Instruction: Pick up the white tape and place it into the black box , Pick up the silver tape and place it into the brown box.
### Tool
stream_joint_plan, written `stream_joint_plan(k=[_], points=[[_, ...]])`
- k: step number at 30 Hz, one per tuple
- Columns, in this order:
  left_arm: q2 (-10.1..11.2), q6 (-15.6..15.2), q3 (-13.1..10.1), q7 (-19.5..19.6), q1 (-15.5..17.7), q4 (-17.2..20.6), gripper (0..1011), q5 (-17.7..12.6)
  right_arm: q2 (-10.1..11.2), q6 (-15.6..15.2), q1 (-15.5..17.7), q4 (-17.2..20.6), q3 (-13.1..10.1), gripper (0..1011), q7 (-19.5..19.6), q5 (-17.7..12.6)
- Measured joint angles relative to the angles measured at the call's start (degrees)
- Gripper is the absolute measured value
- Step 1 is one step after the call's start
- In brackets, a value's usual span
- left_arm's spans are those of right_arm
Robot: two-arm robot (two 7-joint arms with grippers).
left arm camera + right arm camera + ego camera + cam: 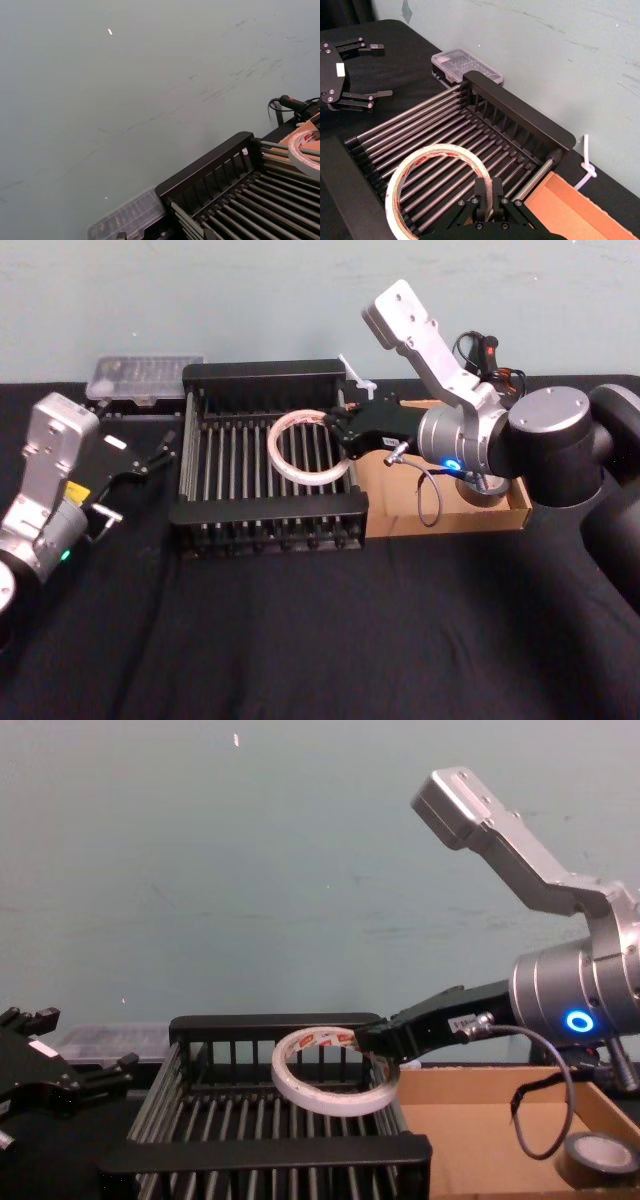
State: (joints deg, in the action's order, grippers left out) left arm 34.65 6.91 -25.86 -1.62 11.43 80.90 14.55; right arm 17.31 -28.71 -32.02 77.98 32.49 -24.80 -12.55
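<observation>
Right gripper point(337, 426) ready to drop the white tape point(320, 1103)

Pinching the roll's rim at its 3 o'clock edge, it holds the tape tilted over the bars of the black box point(268, 508). Best to lower it, level it, then release well inside the rims. Left gripper point(135, 485) sits spread wide at that box's 9 o'clock; silver tape point(600, 1157) lies in the brown box point(480, 1120).

Soft, even light leaves few shadows: the pale wall point(200, 870) is evenly lit, the black tablecloth point(300, 640) swallows it, the white tape point(325, 1104) shines bright.
</observation>
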Motion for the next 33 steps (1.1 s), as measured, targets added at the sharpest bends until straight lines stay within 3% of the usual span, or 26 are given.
stream_joint_plan(k=[5,15,19,21,33], points=[[0.0,0.0,0.0,0.0,0.0,0.0,1002,0.0,0.03,-0.02,0.02,0.06,-0.02,126,0.02,-0.01],[0.0,0.0,0.0,0.0,0.0,0.0,1001,0.0,0.07,-0.07,0.06,0.13,-0.07,449,0.08,-0.06],[0.0,0.0,0.0,0.0,0.0,0.0,1001,0.0,0.09,-0.1,0.08,0.16,-0.07,533,0.1,-0.08],[0.0,0.0,0.0,0.0,0.0,0.0,1001,0.0,0.1,-0.1,0.08,0.17,-0.06,650,0.1,-0.1],[0.0,0.0,0.0,0.0,0.0,0.0,1002,0.0,0.11,-0.11,0.08,0.18,-0.07,977,0.11,-0.13]])
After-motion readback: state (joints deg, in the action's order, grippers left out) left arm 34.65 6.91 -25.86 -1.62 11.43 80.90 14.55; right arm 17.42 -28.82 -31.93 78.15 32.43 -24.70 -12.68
